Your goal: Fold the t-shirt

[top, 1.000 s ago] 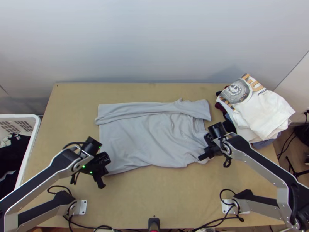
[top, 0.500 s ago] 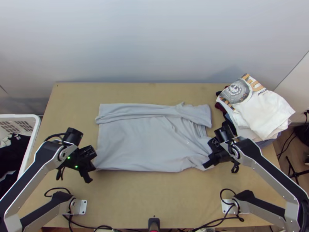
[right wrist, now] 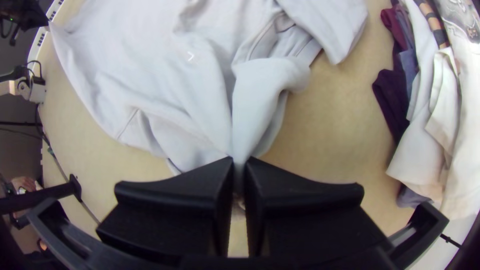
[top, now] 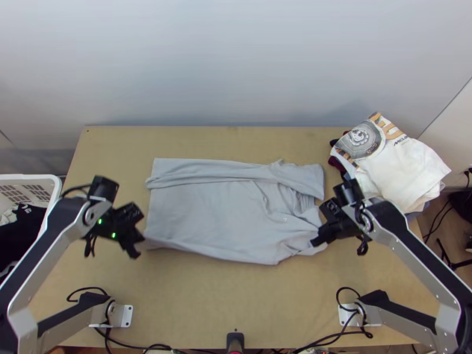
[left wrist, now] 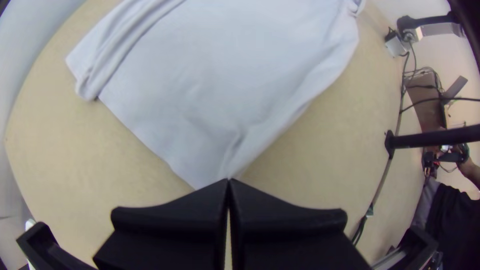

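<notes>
One pale grey t-shirt (top: 212,212), rumpled, lying across the wooden table (top: 206,301) before me, one corner clamped in the left gripper (top: 136,246), gathered cloth pinched in the right gripper (top: 315,241).

Left arm (top: 44,253) reaches up from lower left in top view, bent at the wrist, left gripper (top: 134,249) angled down toward the table's near edge and slightly inward; its wrist view has the fingers (left wrist: 170,220) together at the tips, slim gap farther back. Right arm (top: 410,253) comes up from lower right, right gripper (top: 317,240) angled inward and nearward, fingers (right wrist: 175,195) closed to a narrow slit. Grippers well apart.
</notes>
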Controlling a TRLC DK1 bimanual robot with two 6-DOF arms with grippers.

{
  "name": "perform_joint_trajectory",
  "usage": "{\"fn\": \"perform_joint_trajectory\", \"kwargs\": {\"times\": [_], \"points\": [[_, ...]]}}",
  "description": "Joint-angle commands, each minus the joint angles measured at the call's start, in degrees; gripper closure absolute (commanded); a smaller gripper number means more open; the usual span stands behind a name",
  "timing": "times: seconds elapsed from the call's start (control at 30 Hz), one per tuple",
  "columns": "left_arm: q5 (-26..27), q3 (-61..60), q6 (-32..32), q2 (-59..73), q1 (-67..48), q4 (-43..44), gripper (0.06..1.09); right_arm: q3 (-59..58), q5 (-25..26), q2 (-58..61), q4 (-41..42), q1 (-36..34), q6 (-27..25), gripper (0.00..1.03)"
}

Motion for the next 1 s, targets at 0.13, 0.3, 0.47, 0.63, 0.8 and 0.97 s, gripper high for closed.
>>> {"fn": "perform_joint_trajectory", "kwargs": {"times": [0.13,0.3,0.47,0.63,0.8,0.97], "points": [[-0.2,12.8,-0.3,17.4,7.6,8.2,1.03,6.7,-0.5,9.7,4.4,-8.3,-0.9,0.99],[-0.2,15.0,-0.3,21.3,8.5,10.4,1.03,11.5,-0.6,15.5,5.4,-9.9,-1.3,0.99],[-0.1,18.1,-2.8,24.5,8.4,12.8,1.03,19.4,-1.4,22.6,5.7,-10.4,1.9,0.99],[-0.1,19.9,-4.5,27.3,8.1,15.2,1.03,25.0,-2.5,27.8,5.7,-10.2,4.0,0.99],[-0.6,19.5,-4.5,29.3,7.4,16.9,1.03,26.1,-2.6,31.4,6.8,-10.4,4.2,0.99],[-0.9,21.9,-4.7,32.4,7.3,17.9,1.03,29.4,-3.1,34.3,7.0,-10.5,4.2,0.99]]}}
